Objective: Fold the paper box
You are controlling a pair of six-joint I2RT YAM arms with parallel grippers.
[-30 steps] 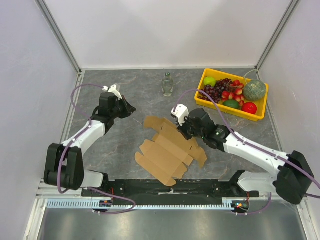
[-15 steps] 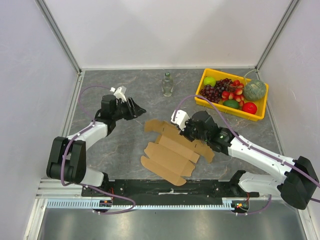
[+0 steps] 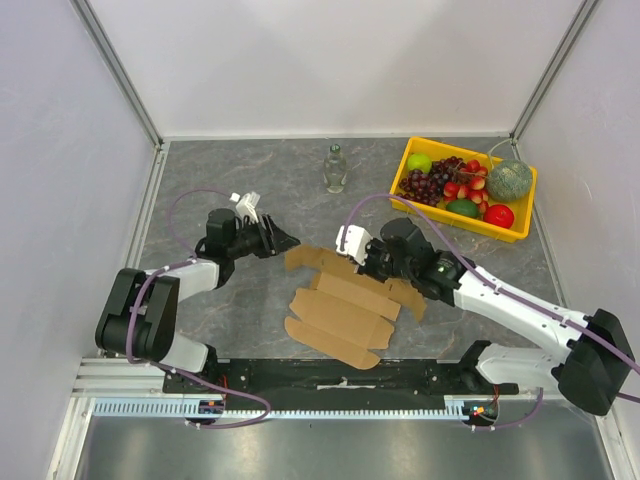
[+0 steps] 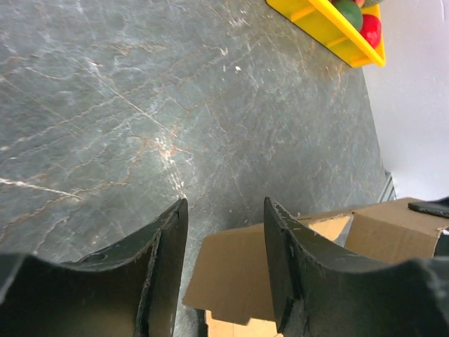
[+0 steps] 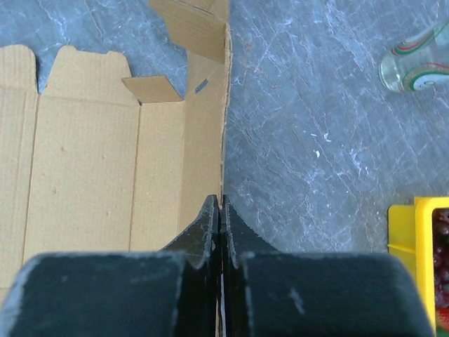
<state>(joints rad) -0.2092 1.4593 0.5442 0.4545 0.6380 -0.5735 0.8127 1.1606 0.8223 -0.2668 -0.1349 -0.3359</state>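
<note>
The right gripper [image 5: 221, 210] has its jaws pressed fully together. The thin edge of the paper box [image 5: 91, 154] runs straight into the seam between them, so I judge that it pinches the cardboard there. The left gripper [image 4: 224, 205] has its jaws apart and holds nothing. The corner of one end flap lies just in front of the gap, raised off the table [image 4: 140, 105], and as far as I can see it touches neither finger.

The paper box lies in the middle of the table, between the two arms. It is plain brown cardboard, a cut-out sheet spread almost flat, with long parallel crease lines, rounded tabs along the near side and small flaps at the ends. One small flap close to the right gripper stands up a little. The pinched panel is lifted.

In my judgement the task is only at its beginning: only the far side panel is held up, no tab is tucked in, and there is no carton shape. Nearly everything is left to do: raise the other side panels along the creases, fold in the end flaps, lock the tabs. A bottle [image 3: 335, 168] and a yellow tray [image 3: 515, 232] of fruit stand at the far side, well apart from the sheet.
</note>
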